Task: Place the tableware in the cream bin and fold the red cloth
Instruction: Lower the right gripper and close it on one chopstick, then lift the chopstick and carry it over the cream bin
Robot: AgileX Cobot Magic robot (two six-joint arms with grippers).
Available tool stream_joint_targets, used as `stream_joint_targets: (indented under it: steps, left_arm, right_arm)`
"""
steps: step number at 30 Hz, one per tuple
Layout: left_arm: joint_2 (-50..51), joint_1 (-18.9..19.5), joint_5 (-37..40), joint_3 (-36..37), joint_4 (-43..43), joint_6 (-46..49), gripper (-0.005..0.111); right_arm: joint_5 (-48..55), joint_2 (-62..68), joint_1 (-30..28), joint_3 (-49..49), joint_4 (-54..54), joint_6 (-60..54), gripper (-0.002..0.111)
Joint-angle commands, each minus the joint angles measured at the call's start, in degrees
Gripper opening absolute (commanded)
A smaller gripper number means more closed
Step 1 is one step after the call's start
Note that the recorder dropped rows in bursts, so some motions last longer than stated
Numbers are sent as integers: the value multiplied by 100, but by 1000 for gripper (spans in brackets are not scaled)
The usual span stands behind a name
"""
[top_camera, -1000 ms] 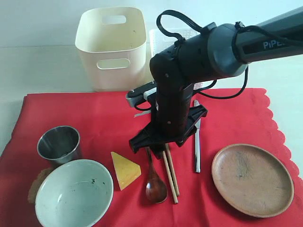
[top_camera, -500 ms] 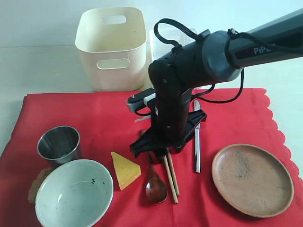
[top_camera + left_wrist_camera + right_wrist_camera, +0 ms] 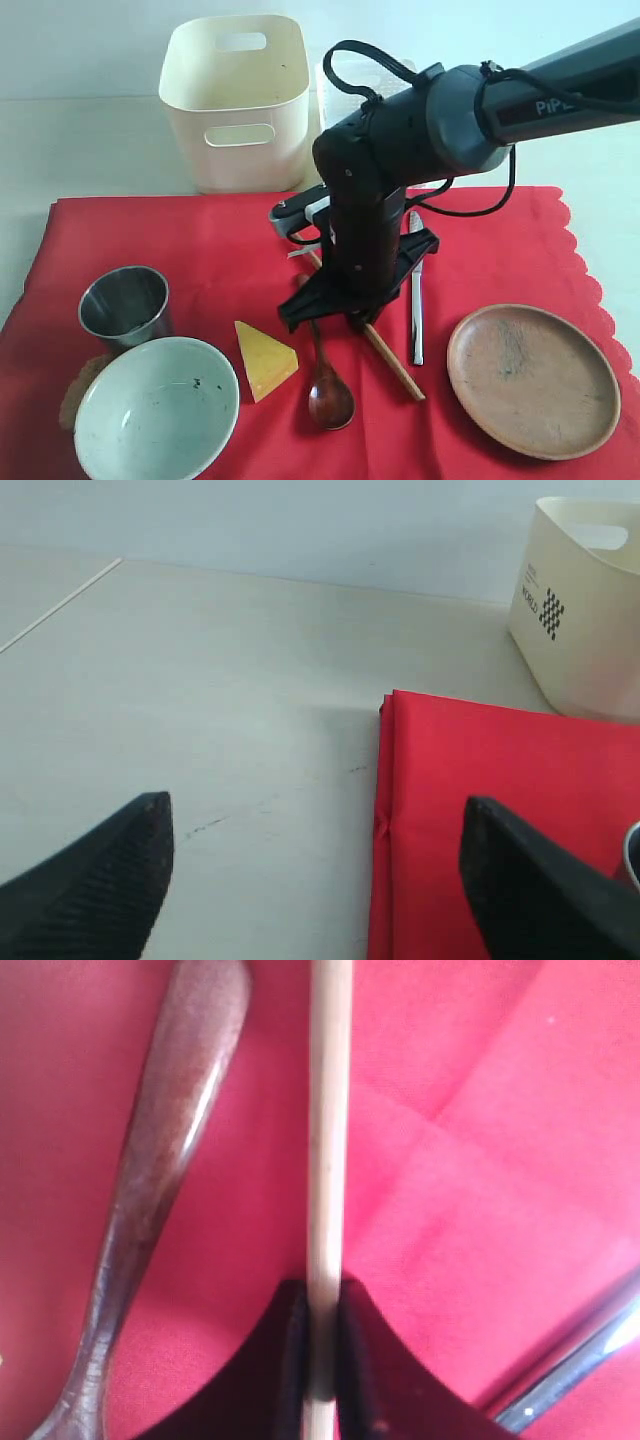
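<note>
Your right claw (image 3: 320, 1305) is clamped on the chopsticks (image 3: 395, 362), mid-cloth (image 3: 180, 240) beside the spoon (image 3: 328, 395), likely gripped for carrying to the bin (image 3: 235, 150), far left. Left claw (image 3: 315, 815) stands apart, idle over bare worktop (image 3: 200, 680).
</note>
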Motion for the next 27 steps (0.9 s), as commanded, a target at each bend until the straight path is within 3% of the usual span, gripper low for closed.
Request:
stream_joint_targets:
  steps: [1,27]
  left_arm:
    - [-31,-15,-58,13,-14,-19,75]
    - [-31,-15,-58,13,-14,-19,75]
  right_arm:
    - [38,-144,3,-18,-162,93,0]
    - [9,-2138,3,-18,-186,119,0]
